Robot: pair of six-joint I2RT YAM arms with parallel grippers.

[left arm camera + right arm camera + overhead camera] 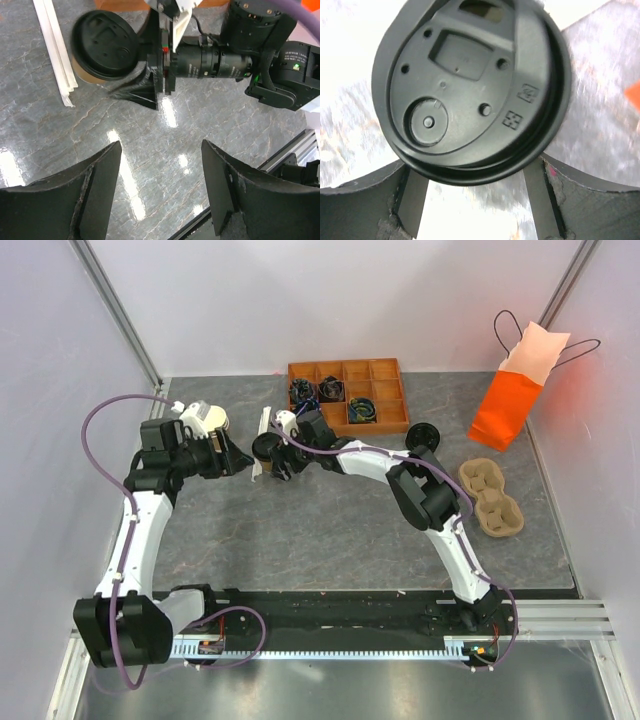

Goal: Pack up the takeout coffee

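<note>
The takeout coffee (pixel 265 448), a tan paper cup under a black lid, stands upright at the back left of the table. It also shows in the left wrist view (pixel 102 45) and fills the right wrist view (pixel 470 90). My right gripper (pixel 270 454) reaches in from the right, with one finger on each side of the cup well below the lid (pixel 475 172). The lid hides where the pads (pixel 412 200) meet the cup wall. My left gripper (pixel 240 458) is open and empty (pixel 160 150), just left of the cup and pointing at it.
White straws (pixel 264 425) lie just left of the cup (pixel 55 55). An orange compartment tray (pixel 385 370) stands at the back. A loose black lid (pixel 420 435), a pulp cup carrier (pixel 492 498) and an orange paper bag (pixel 510 405) are to the right.
</note>
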